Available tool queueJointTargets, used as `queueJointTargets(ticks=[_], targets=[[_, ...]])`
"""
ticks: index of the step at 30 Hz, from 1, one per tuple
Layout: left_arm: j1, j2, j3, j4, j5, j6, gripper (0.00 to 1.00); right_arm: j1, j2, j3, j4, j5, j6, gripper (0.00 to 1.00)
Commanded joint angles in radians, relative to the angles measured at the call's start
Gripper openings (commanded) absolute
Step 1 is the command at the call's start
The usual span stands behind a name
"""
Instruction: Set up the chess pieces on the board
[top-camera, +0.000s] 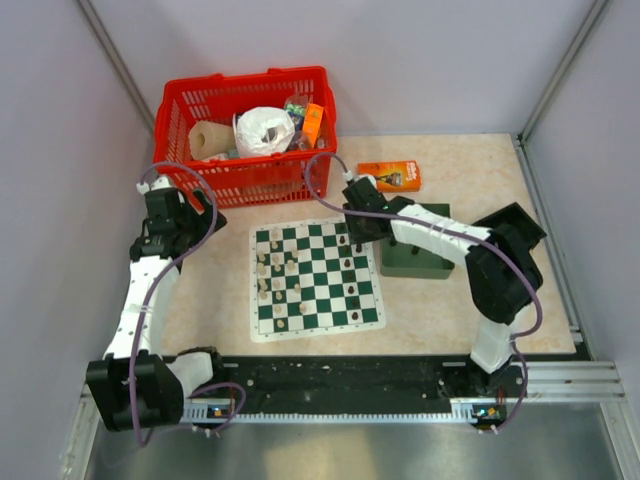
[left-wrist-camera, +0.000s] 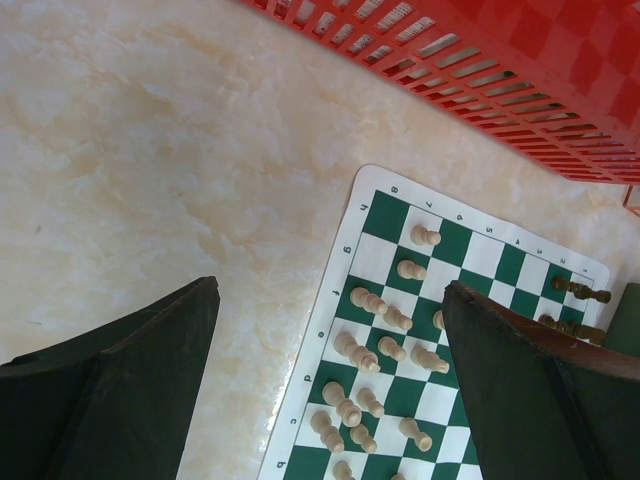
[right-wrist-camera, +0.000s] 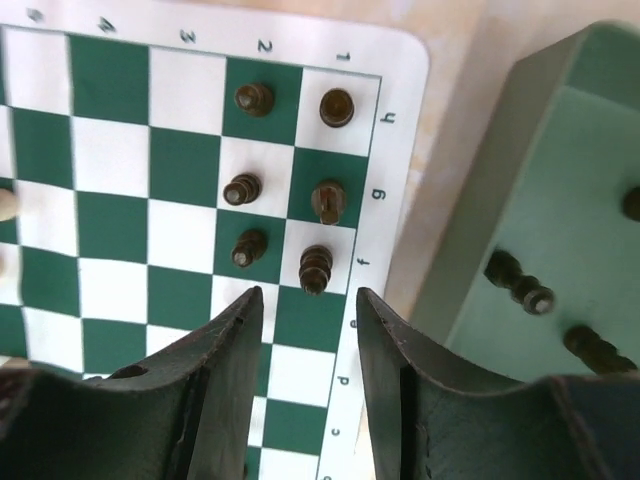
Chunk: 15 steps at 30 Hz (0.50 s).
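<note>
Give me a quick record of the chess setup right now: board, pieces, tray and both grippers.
board: flat on table, nearer the arms than red basket
cream pieces: on board's left side
dark pieces: several standing along board's right side, others standing in tray
tray: dark green, beside board's right edge
left gripper: open, empty, over bare table left of board
right gripper: open, empty, above board's right edge, next to dark pieces

Green-white checked board (top-camera: 315, 265) flat, white-bordered; cream chess pieces (left-wrist-camera: 366, 300) standing on left columns; dark pieces (right-wrist-camera: 326, 200) standing on right columns.
</note>
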Motion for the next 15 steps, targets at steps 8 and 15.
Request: queueJointTargets(ticks=[8,15], targets=[[0.001,-0.002,0.004,0.042,0.014,-0.003,0.99,-0.189,-0.253,-0.065,-0.002,-0.032,0.039,0.46],[0.001,0.001,0.009,0.042,0.014,-0.005,0.99,-0.355,-0.289,-0.123,-0.012,-0.035,0.041,0.46]])
